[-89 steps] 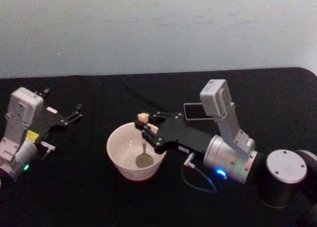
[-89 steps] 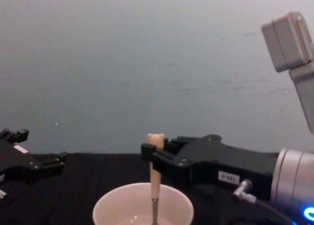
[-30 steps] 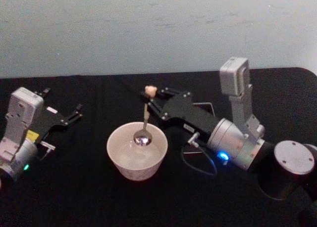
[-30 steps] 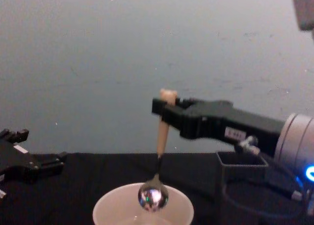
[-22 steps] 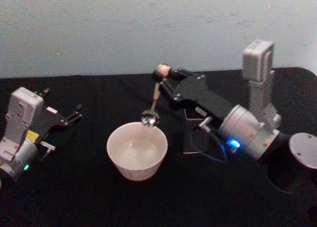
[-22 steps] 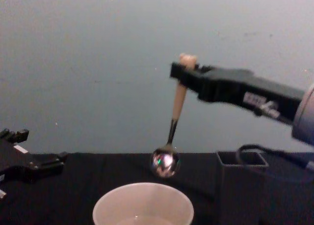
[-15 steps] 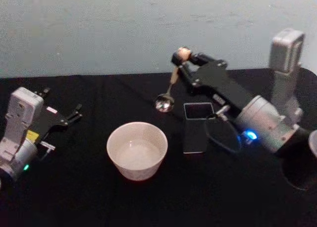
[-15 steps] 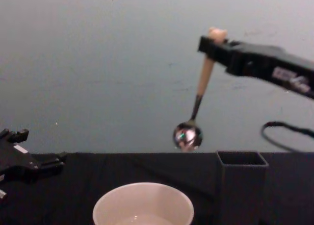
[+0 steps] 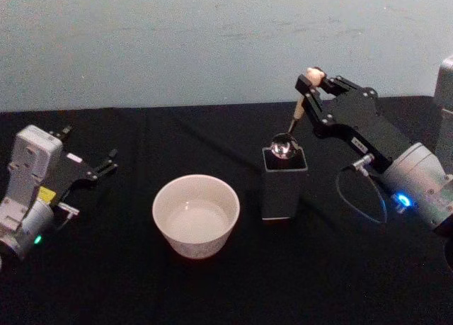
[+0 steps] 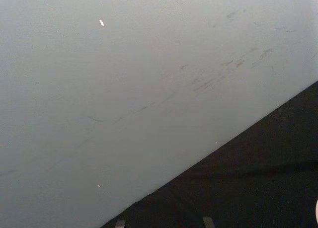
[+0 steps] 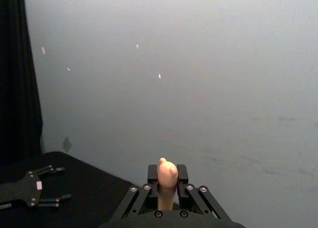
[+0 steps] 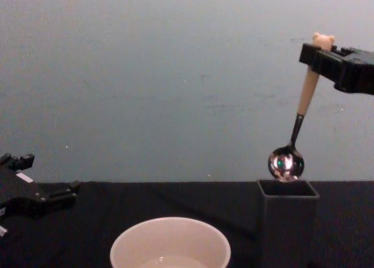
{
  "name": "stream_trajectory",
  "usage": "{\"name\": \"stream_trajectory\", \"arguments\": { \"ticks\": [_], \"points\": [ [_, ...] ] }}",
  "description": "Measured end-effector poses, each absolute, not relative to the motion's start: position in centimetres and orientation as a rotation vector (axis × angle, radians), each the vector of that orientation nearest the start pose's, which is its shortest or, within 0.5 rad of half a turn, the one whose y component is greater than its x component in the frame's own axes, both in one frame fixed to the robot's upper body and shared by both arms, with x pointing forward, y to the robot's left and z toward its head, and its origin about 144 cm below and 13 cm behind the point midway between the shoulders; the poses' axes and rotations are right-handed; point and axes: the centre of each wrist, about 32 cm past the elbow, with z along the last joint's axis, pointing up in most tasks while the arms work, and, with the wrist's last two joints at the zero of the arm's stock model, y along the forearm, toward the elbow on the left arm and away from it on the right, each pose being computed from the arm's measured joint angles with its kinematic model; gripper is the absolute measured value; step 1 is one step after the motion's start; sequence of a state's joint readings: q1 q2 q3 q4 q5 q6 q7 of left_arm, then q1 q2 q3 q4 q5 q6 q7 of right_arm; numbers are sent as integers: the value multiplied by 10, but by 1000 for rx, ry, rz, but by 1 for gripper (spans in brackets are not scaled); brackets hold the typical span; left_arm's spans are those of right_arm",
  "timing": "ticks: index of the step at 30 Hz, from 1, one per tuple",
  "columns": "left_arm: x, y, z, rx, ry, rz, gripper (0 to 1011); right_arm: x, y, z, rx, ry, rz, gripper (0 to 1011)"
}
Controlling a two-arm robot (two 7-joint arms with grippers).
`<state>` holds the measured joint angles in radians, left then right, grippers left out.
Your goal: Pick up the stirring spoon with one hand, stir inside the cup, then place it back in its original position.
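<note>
I held my right gripper (image 9: 308,84) clamped on the stirring spoon (image 12: 306,91) just under its bear head, so that it hung bowl-down and slightly tilted just above the mouth of the dark grey square holder (image 12: 286,221), ready, I judged, to drop in. The cup (image 9: 170,236) stood apart to the left. The spoon had a cream-beige handle, thin metal stem and shiny round bowl, and my left gripper (image 9: 99,168) sat parked far left, fingers spread, empty.

You have no text you can read here. At the left of the head view, a white sticker (image 9: 73,157) sits on the left pincer (image 9: 108,162) and a yellow sticker (image 9: 46,195) on its wrist (image 9: 25,204); the print on both is too small to make out.
</note>
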<state>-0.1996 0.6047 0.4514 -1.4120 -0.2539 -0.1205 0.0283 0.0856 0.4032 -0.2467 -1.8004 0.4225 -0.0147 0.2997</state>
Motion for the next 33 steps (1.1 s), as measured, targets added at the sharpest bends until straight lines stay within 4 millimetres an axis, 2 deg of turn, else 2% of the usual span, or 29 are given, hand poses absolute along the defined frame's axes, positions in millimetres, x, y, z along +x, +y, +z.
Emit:
{"name": "stream_trajectory", "arguments": {
  "ticks": [33],
  "points": [
    [489, 310, 1140, 304, -285, 1248, 1001, 474, -238, 1189, 50, -18, -991, 222]
  ]
}}
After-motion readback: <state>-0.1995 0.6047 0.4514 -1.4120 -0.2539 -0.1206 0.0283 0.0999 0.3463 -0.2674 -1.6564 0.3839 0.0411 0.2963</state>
